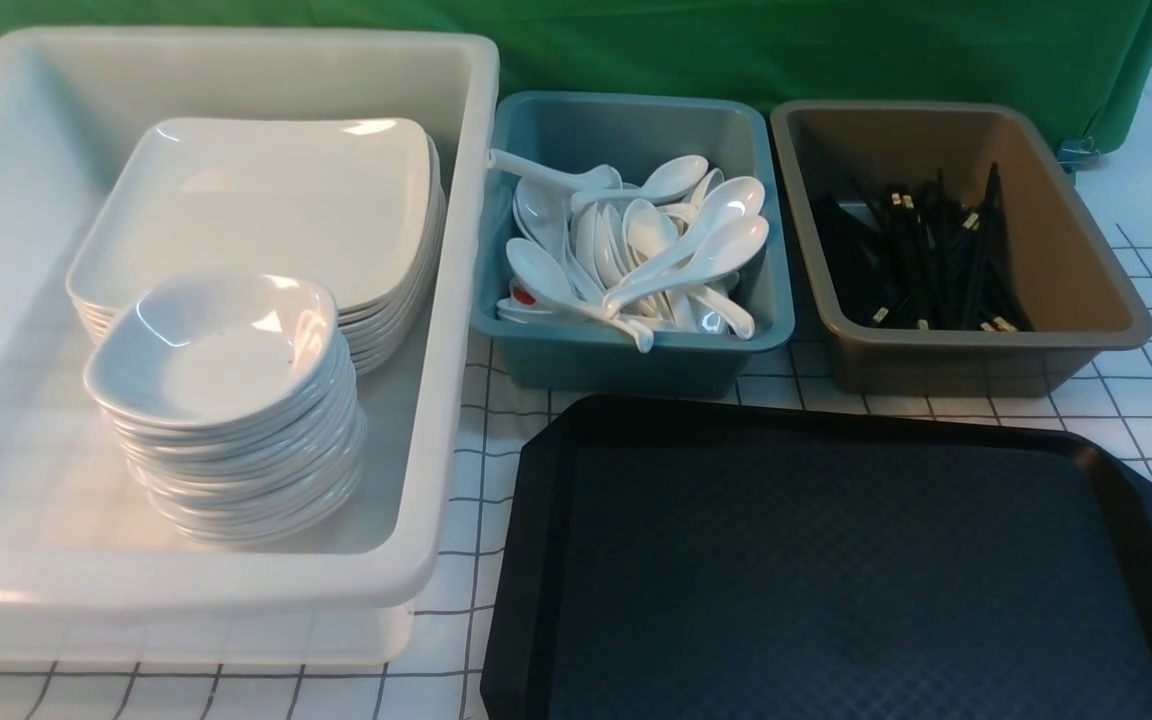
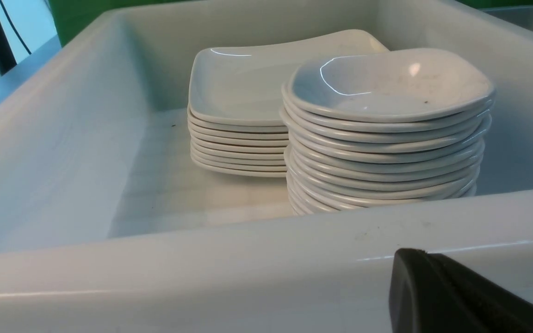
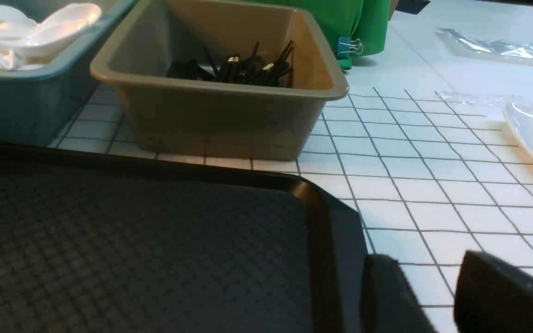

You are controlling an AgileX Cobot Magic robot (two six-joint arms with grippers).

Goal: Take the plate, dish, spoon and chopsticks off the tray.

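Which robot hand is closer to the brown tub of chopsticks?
The right. The right gripper sits by the black tray's corner, with the brown tub just beyond. The left gripper is over by the big white tub.

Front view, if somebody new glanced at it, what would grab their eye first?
Probably the big black tray in the near right foreground, with nothing visible on it. Next, the large white tub on the left, holding a stack of square plates with a stack of small dishes in front. Behind the tray stand a blue tub heaped with white spoons and a brown tub of black chopsticks.
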